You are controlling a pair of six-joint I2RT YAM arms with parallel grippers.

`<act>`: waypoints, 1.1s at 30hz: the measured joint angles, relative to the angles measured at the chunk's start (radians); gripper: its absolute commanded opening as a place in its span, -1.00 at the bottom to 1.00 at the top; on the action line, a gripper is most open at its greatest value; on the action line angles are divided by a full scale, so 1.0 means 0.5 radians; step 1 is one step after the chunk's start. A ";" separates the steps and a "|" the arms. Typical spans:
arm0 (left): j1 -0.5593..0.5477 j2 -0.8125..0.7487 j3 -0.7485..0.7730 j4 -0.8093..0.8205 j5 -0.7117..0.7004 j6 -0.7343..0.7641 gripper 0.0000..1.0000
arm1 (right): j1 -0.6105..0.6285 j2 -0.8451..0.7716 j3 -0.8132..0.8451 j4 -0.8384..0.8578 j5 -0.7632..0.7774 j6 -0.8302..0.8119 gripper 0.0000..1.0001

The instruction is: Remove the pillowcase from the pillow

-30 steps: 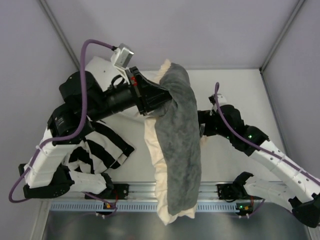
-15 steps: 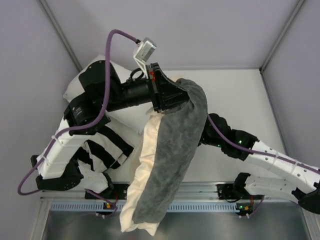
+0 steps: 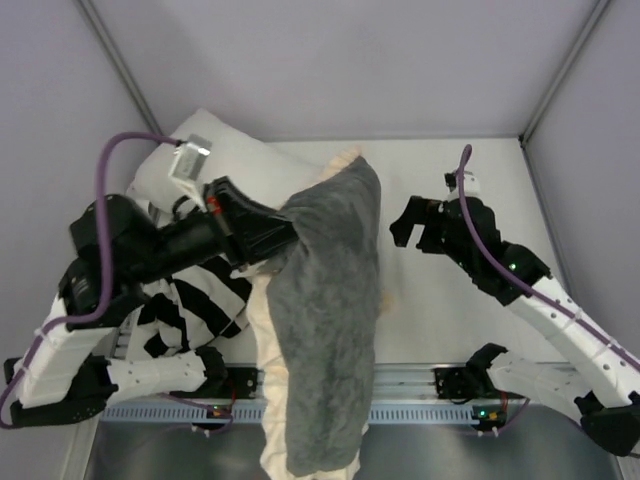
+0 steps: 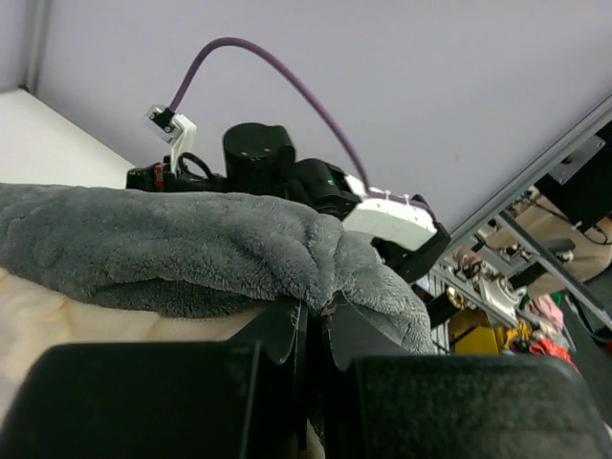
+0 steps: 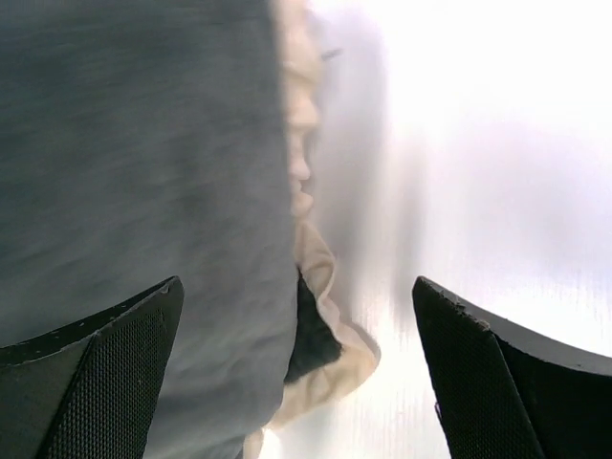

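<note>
The pillowcase (image 3: 330,300) hangs as a long bundle, dark gray plush outward, from mid-table down over the front rail. Its cream ruffled border (image 3: 263,330) shows along the left side. My left gripper (image 3: 278,236) is shut on a fold of the gray plush near the top left; the left wrist view shows the fold (image 4: 239,239) pinched between the jaws (image 4: 316,311). My right gripper (image 3: 406,228) is open and empty, just right of the bundle and apart from it. The right wrist view shows the gray cloth (image 5: 143,143) and ruffle (image 5: 320,277). The quilted pillow is hidden.
A plain white pillow (image 3: 245,155) lies at the back left. A black-and-white striped cloth (image 3: 190,300) lies under my left arm. The white table (image 3: 450,320) extends right of the bundle. The metal rail (image 3: 420,378) runs along the front edge.
My left arm has swung down and to the left, dragging the pillowcase bundle with it. My right gripper has come out from behind the bundle, moved back and right, and stands open.
</note>
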 measured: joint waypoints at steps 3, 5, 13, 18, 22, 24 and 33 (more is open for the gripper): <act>0.000 -0.231 -0.064 -0.069 -0.108 -0.005 -1.00 | -0.210 0.185 0.050 0.035 -0.111 0.003 0.96; 0.000 -0.342 -0.077 -0.134 -0.159 -0.007 -1.00 | -0.297 0.315 0.110 0.066 -0.193 0.007 0.96; -0.001 -0.429 -0.095 -0.278 -0.253 -0.014 -1.00 | -0.397 1.056 0.381 0.571 -0.623 0.129 0.92; -0.001 -0.394 -0.095 -0.285 -0.270 -0.018 -1.00 | -0.453 1.394 0.381 0.875 -0.868 0.352 0.91; -0.001 -0.365 -0.095 -0.285 -0.269 -0.019 -1.00 | -0.510 1.549 0.381 1.039 -0.958 0.454 0.90; -0.001 -0.360 -0.095 -0.286 -0.271 -0.026 -1.00 | -0.554 1.591 0.370 1.112 -0.997 0.484 0.90; -0.001 -0.455 -0.095 -0.384 -0.414 -0.033 -1.00 | -0.759 1.702 0.262 1.374 -1.138 0.572 0.71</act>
